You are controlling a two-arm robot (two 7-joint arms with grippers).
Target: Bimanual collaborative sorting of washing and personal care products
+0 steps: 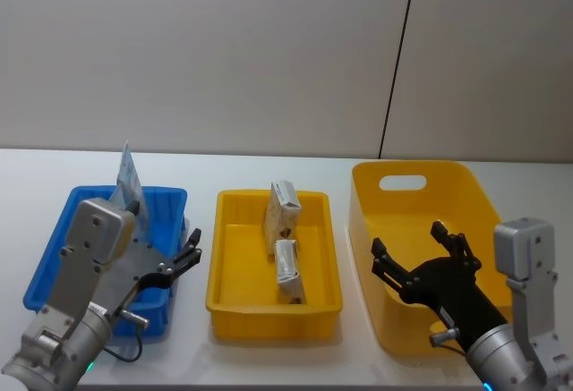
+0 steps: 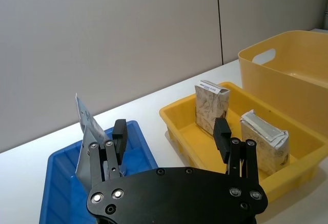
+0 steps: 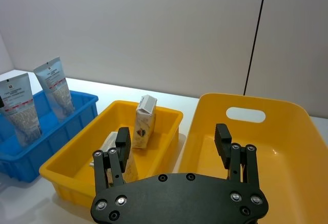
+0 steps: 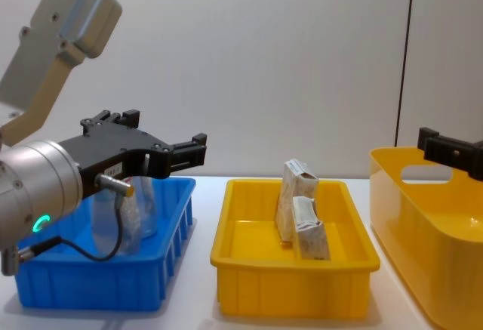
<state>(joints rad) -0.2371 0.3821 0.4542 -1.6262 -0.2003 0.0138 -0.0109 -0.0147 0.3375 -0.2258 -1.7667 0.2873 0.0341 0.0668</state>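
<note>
Starting at the left gripper [image 2: 170,131]: it hangs above the blue bin [image 1: 175,196] with its jaws spread wide and nothing between them. The right gripper [image 3: 172,134] hangs over the deep yellow tub [image 1: 363,221], likewise spread and empty. Two squeeze tubes [image 3: 20,108] stand in the blue bin, just ahead of the left gripper. Each tube's long axis is near vertical, with the broad crimped end up and the narrow end down inside the bin, and the upper part clears the rim. Judged from their look, the tubes are light and soft-walled with a smooth skin that may slip. Grip across the flat faces just below the crimp, with moderate force, so the body does not buckle or squirt out of the pads. The shallow yellow tray [image 1: 273,306] sits between bin and tub and holds two packs. The upright pack [image 1: 284,208] stands on end near the far wall, long axis vertical with a slight lean. The second pack [image 1: 288,270] lies in front of it, long axis running front to back. Whether it rests flat or props against the first cannot be told. Both packs appear light, with a creased, crushable wrapper. Close across the narrow sides at mid-length, not on the folded top seam, which would likely collapse.
</note>
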